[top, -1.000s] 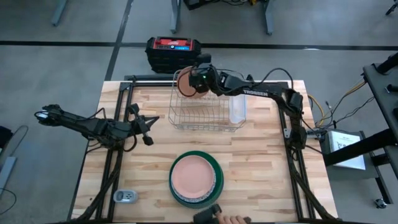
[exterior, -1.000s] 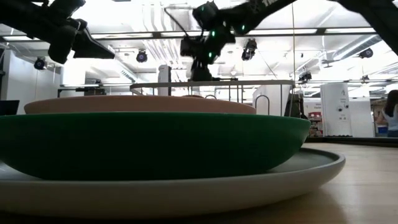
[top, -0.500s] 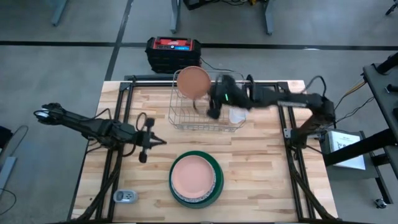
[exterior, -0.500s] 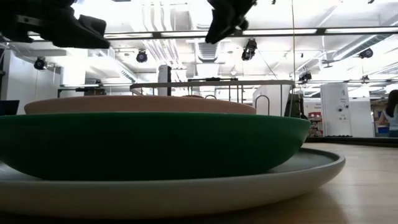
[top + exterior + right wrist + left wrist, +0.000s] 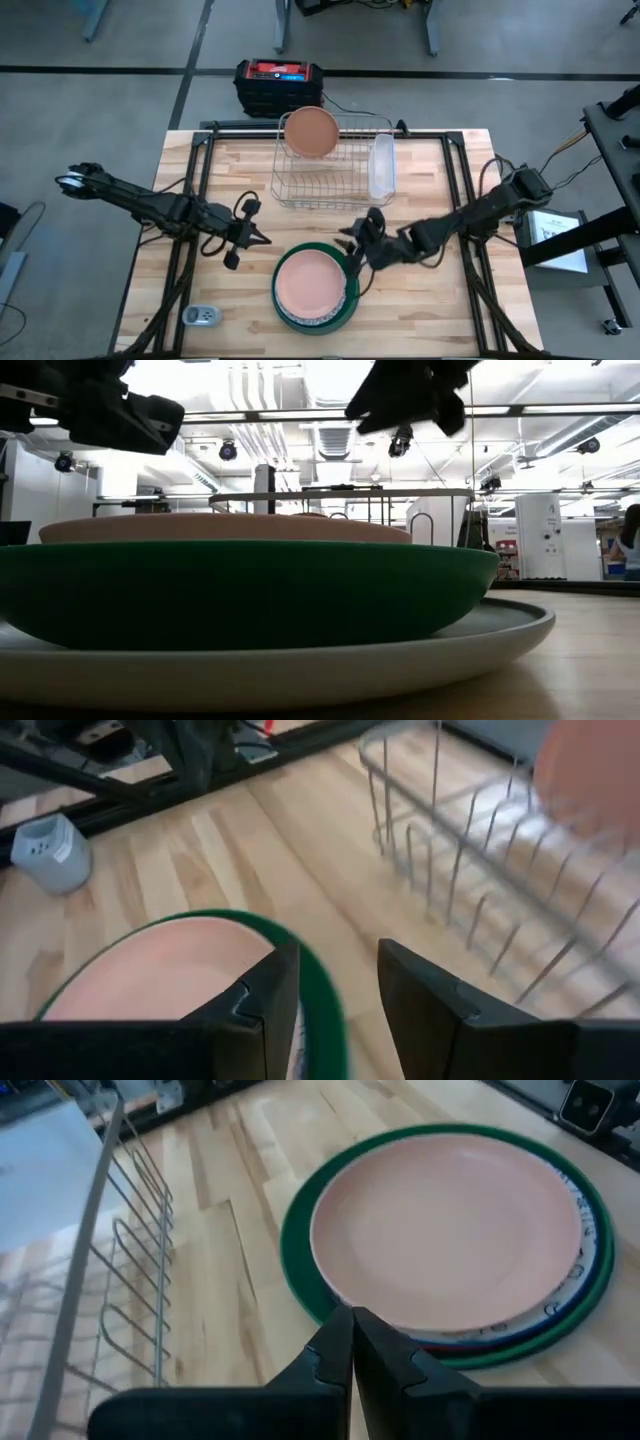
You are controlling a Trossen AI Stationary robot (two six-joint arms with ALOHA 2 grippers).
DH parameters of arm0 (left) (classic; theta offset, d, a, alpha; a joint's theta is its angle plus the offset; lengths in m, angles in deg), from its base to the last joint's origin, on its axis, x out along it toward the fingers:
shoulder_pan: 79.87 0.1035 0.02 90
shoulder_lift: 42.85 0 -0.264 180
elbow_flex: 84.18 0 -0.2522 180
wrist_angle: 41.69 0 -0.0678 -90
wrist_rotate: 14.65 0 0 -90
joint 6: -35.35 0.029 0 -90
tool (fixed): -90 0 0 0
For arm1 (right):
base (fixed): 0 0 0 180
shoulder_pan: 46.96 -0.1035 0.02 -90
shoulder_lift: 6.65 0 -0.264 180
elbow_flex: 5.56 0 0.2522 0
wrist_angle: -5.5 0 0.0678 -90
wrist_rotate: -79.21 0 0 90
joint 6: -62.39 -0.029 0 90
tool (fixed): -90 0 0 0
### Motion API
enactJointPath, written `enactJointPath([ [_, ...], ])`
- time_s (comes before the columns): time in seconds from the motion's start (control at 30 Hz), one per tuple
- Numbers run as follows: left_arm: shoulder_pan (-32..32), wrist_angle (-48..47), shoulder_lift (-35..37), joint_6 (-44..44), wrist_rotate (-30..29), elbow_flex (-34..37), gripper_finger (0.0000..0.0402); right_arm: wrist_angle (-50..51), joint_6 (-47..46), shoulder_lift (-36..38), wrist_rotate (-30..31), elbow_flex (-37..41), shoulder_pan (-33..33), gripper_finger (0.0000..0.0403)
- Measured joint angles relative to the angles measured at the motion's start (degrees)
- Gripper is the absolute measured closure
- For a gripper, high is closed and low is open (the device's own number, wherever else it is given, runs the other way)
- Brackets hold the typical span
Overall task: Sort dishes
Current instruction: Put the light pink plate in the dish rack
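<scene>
A stack of dishes sits near the table's front edge: a terracotta-pink plate (image 5: 310,284) on top, a red-and-white patterned rim (image 5: 572,1270) under it, a dark green plate (image 5: 240,590), and a pale grey plate (image 5: 330,670) at the bottom. Another pink plate (image 5: 310,131) lies nearly flat in the wire rack (image 5: 330,175). My right gripper (image 5: 353,255) is open and empty, just right of the stack and above its green rim (image 5: 322,982). My left gripper (image 5: 252,238) is shut and empty, left of the stack, and also shows in its wrist view (image 5: 352,1348).
A clear plastic tub (image 5: 382,167) lies against the rack's right side. A small grey object (image 5: 200,315) sits at the front left. A red-and-black box (image 5: 280,74) stands beyond the table's far edge. Bare wood lies at the far left and the right.
My right gripper has left the pink plate lying in the rack and has gone toward the table's near edge, down to the right side of the stack. My left gripper has gone a little toward the stack, right and near.
</scene>
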Motion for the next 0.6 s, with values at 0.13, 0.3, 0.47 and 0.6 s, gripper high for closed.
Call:
enactJointPath([
  [0.13, 0.00, -2.44, -0.84, -4.42, 0.03, -0.15, 0.0401, -0.07, -4.90, -3.44, -1.26, -1.64, -0.94, 0.0267],
  [0.3, -0.33, -5.17, -3.19, -11.77, 4.10, 0.59, 0.0401, 0.76, -8.48, -6.80, -7.18, -4.25, -1.66, 0.0257],
  [0.47, -1.53, -4.37, -8.05, -15.58, 10.50, 1.40, 0.0401, 3.38, -14.55, -7.69, -10.39, -5.55, -2.69, 0.0246],
  [0.6, -2.52, -2.03, -12.63, -15.96, 10.49, 1.33, 0.0401, 3.44, -19.27, -7.66, -10.80, -5.73, -3.59, 0.0241],
])
